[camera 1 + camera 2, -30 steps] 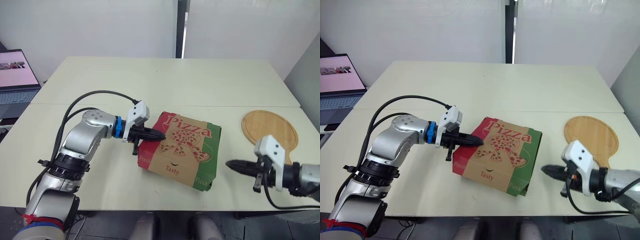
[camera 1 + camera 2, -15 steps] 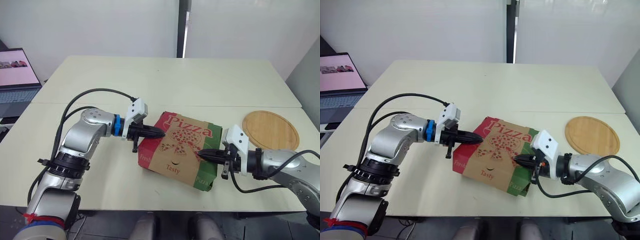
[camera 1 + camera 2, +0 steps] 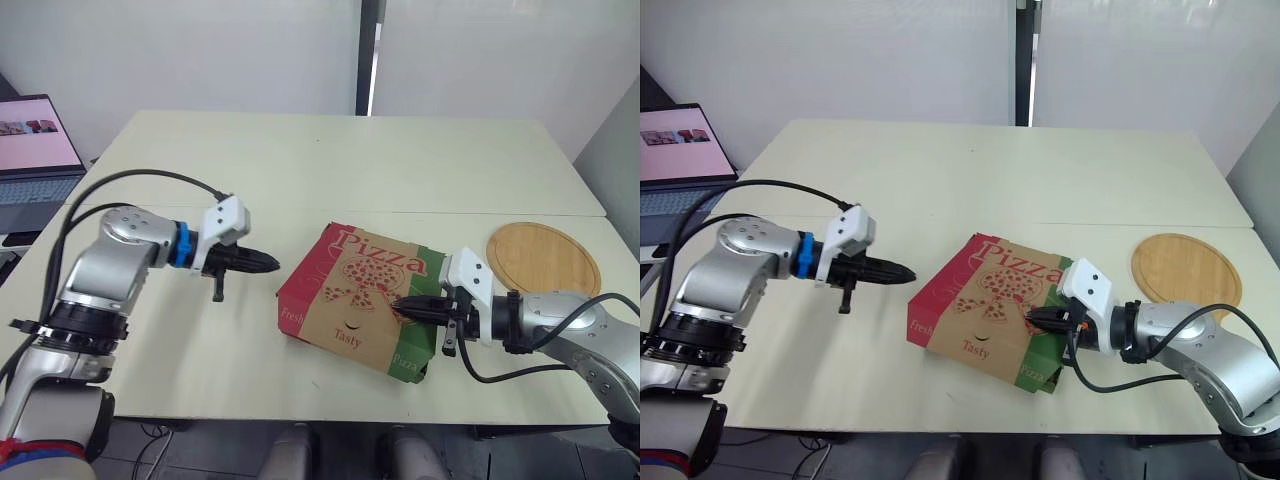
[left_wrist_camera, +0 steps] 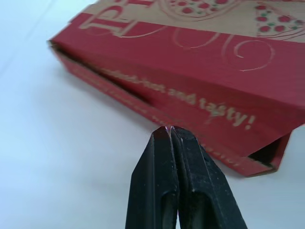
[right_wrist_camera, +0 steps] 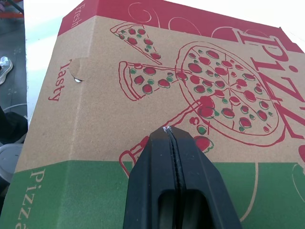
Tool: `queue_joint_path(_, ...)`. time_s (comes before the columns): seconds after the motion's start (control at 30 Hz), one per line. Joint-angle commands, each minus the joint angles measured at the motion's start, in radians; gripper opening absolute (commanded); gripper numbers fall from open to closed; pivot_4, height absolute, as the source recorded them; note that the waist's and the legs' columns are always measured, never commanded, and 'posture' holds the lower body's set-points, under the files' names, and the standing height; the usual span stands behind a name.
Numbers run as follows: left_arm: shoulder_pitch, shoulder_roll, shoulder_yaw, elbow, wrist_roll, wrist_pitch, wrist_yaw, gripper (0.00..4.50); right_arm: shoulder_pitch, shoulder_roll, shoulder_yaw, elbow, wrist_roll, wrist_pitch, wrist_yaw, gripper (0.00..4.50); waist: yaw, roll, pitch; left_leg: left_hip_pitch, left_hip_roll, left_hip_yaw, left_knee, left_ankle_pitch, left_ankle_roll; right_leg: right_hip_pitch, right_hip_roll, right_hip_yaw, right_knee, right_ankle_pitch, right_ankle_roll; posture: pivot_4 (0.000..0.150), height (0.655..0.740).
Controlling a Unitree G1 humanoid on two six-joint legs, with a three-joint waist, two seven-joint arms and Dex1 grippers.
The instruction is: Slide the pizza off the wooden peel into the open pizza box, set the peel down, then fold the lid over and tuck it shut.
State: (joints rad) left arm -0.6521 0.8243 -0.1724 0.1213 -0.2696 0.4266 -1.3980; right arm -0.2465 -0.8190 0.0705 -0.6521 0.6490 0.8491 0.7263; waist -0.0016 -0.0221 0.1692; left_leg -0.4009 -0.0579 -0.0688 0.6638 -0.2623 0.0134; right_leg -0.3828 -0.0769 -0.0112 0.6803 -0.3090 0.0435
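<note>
Flanking one pizza box (image 3: pixel 345 318), two claws (image 3: pixel 272 263) (image 3: pixel 399 306)

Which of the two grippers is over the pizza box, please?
The right gripper: its tip is above the box lid, while the left gripper hangs off to the side.

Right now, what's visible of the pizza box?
The pizza box is flat brown cardboard printed with a pizza and red "Pizza" lettering, red left side, green right side. Lid folded down, a slit showing along the red side. It lies askew on the table; the shut right claw seems to touch its lid.
</note>
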Motion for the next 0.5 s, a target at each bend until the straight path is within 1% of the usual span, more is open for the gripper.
queue_joint_path(0.03, -0.007, -0.016, 0.005, -0.066, -0.032, 0.05, 0.006, 0.06, -0.002, -0.004, 0.004, -0.019, -0.003, -0.01, 0.017, 0.0, -0.001, 0.0, 0.0, 0.0, 0.0, 0.0, 0.0, 0.0, 0.0, 0.0, 0.0, 0.0, 0.0, 0.0, 0.0, 0.15, 0.7281)
queue_joint_path(0.2, 0.01, -0.007, -0.017, -0.105, -0.029, 0.092, -0.029, 0.06, 0.001, -0.005, 0.005, -0.022, -0.008, -0.01, 0.02, 0.0, -0.001, 0.0, 0.0, 0.0, 0.0, 0.0, 0.0, 0.0, 0.0, 0.0, 0.0, 0.0, 0.0, 0.0, 0.0, 0.15, 0.7281)
queue_joint_path(0.5, 0.066, -0.015, -0.031, -0.14, -0.006, 0.096, 0.002, 0.06, 0.002, -0.002, 0.022, -0.024, -0.026, -0.017, 0.019, 0.0, -0.001, 0.0, 0.0, 0.0, 0.0, 0.0, 0.0, 0.0, 0.0, 0.0, 0.0, 0.0, 0.0, 0.0, 0.0, 0.15, 0.7281)
